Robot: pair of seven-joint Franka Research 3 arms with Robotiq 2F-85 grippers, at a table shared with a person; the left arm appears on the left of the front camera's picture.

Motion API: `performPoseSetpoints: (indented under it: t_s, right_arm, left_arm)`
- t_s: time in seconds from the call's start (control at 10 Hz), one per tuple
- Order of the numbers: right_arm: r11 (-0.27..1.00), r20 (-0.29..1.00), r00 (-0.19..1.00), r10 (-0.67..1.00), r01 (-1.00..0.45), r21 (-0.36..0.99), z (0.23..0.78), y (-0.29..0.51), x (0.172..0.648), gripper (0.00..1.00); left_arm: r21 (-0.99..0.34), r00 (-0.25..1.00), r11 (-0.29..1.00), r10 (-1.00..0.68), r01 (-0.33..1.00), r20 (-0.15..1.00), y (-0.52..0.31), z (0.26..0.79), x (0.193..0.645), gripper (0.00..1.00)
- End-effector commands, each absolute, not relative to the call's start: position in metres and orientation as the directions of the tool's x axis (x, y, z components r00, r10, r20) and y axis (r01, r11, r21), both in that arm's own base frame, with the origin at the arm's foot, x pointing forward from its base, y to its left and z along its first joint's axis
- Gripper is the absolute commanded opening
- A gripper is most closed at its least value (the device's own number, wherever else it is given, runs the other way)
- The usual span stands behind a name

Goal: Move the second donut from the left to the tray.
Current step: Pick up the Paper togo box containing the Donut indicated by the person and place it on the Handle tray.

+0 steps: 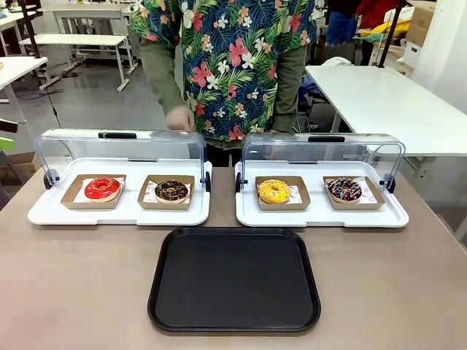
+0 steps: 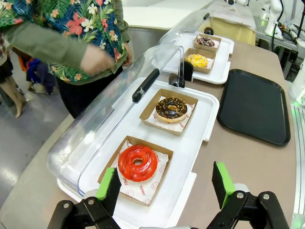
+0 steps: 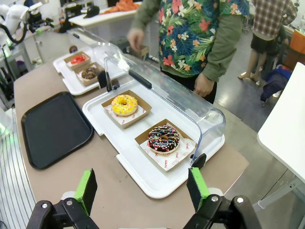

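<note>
Chocolate donut (image 2: 171,109) well beyond wide-apart left jaws

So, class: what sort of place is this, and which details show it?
Probably a lab or workshop with a mock bakery counter: white work tables stand on a bare floor behind the person, while a chocolate donut and three others sit in cardboard holders on lidded white trays.

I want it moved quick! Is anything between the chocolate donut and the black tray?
Nothing visible. The clear lid is flipped back; only the white tray's edge lies between the chocolate donut and the black tray.
</note>
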State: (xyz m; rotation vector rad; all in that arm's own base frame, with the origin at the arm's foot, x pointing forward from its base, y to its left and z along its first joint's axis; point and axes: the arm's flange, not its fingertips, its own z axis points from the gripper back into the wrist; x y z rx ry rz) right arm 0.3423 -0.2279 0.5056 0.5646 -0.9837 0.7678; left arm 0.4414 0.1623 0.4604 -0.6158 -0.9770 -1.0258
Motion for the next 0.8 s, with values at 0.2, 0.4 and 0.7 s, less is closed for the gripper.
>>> performPoseSetpoints:
  t_s: [0.2, 0.4, 0.7]
  right_arm:
    - [0.606, 0.903, 0.3, 0.307, -0.793, 0.058, 0.5074, -0.2292, 0.3458, 1.0]
    - [0.606, 0.903, 0.3, 0.307, -0.793, 0.058, 0.5074, -0.2292, 0.3458, 1.0]
    - [0.606, 0.903, 0.3, 0.307, -0.793, 0.058, 0.5074, -0.2292, 0.3458, 1.0]
  left_arm:
    - [0.014, 0.172, 0.409, -0.414, 0.912, 0.894, 0.162, 0.4633, 0.4407, 1.0]
    - [0.014, 0.172, 0.409, -0.414, 0.912, 0.894, 0.162, 0.4633, 0.4407, 1.0]
    - [0.014, 0.172, 0.409, -0.414, 0.912, 0.894, 0.162, 0.4633, 0.4407, 1.0]
